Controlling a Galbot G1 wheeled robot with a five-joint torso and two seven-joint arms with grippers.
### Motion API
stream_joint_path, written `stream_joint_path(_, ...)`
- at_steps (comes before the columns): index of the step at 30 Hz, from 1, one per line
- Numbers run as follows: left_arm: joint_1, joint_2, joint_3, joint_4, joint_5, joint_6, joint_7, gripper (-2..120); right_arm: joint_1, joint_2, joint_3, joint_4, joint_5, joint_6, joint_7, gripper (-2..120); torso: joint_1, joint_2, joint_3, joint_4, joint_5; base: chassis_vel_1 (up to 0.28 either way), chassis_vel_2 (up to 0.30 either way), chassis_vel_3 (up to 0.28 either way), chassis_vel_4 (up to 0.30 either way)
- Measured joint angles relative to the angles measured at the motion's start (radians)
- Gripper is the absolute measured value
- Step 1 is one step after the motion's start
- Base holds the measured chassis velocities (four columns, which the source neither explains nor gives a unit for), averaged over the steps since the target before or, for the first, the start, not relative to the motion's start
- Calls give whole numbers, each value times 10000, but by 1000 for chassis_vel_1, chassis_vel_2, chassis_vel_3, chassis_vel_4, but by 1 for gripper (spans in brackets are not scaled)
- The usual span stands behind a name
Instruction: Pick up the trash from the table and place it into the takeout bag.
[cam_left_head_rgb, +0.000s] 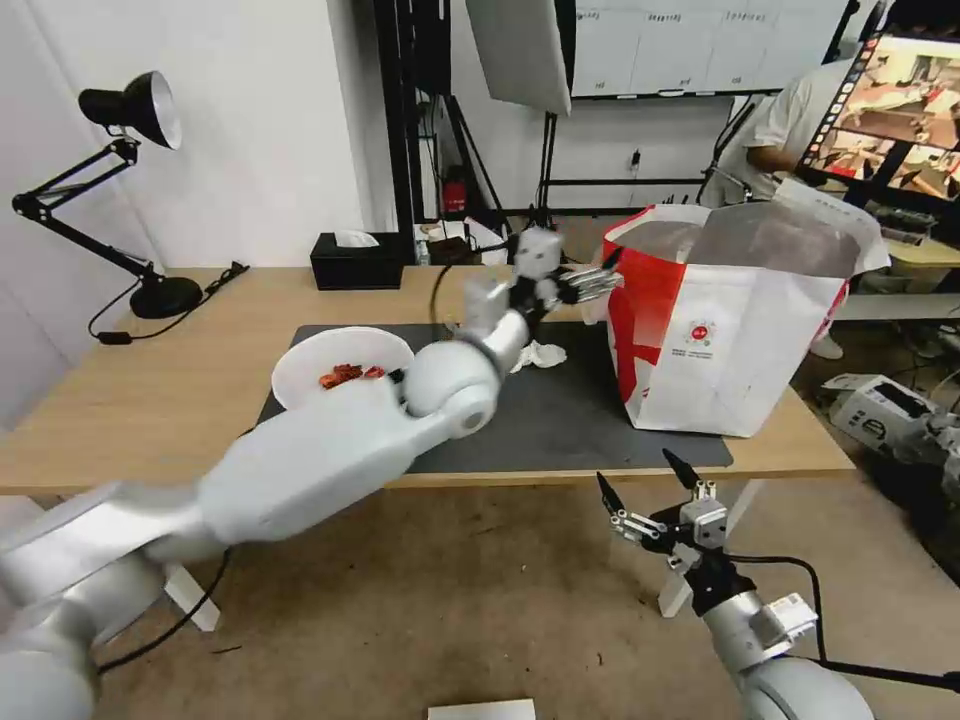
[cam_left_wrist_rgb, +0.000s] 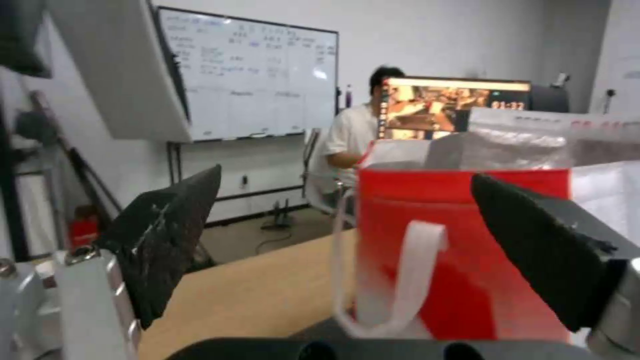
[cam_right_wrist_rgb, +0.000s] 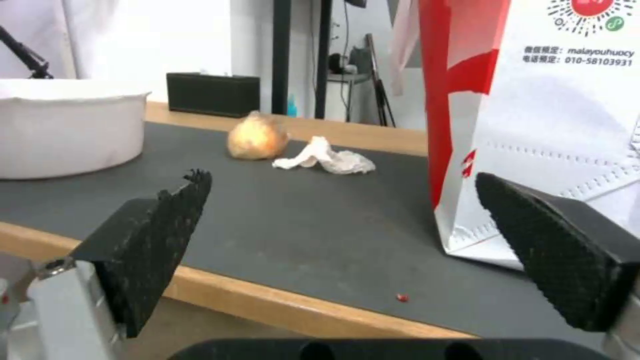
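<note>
The takeout bag (cam_left_head_rgb: 740, 330) stands open at the right end of the dark mat (cam_left_head_rgb: 560, 420) on the table (cam_left_head_rgb: 150, 400). My left gripper (cam_left_head_rgb: 592, 283) hovers open and empty beside the bag's upper left edge; in the left wrist view the gripper (cam_left_wrist_rgb: 347, 240) faces the bag's red side (cam_left_wrist_rgb: 460, 250) and white handle (cam_left_wrist_rgb: 417, 270). The white bowl (cam_left_head_rgb: 340, 365) with red shells sits at the mat's left. A crumpled tissue (cam_left_head_rgb: 542, 353) lies mid-mat, with a beige bundle (cam_right_wrist_rgb: 257, 136) beside it. My right gripper (cam_left_head_rgb: 650, 490) hangs open below the table's front edge.
A black tissue box (cam_left_head_rgb: 355, 262) sits at the table's back edge and a black desk lamp (cam_left_head_rgb: 130, 110) at its far left. A small red scrap (cam_right_wrist_rgb: 402, 297) lies on the mat near the bag's corner. A monitor and a seated person are behind the bag.
</note>
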Motion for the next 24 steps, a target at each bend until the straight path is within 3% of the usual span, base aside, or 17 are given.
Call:
stream_joint_path(8,2039,1091,-1515,-1140,1133,-9,210,100,59,-18,-155,121,9,10,182,100,0,1,0,0,1,0,0,0,0)
stream_joint_path(16,3856,1460,-2728,-1791,1711,-18,285,100,65,-35,-205,184,46,9,316,100,0,1,0,-2,2,0,0,0,0)
stream_joint_path(19,4850,1673,-3416,-2117,1981,-27,400,100,86,-36,-258,184,44,9,346,100,0,1,0,-3,3,0,0,0,0)
stream_joint_path(21,6197,1733,-4475,-2414,2326,-67,578,100,121,-31,-339,184,33,9,381,100,0,1,-1,-2,2,0,0,0,0)
stream_joint_path(22,6197,1733,-4475,-2414,2326,-67,578,100,121,-31,-339,184,33,9,381,100,0,1,-1,-2,2,0,0,0,0)
stream_joint_path(24,7319,1676,-5365,-2597,2633,-245,707,100,122,-19,-394,183,30,9,396,100,0,1,-1,1,2,0,0,0,0)
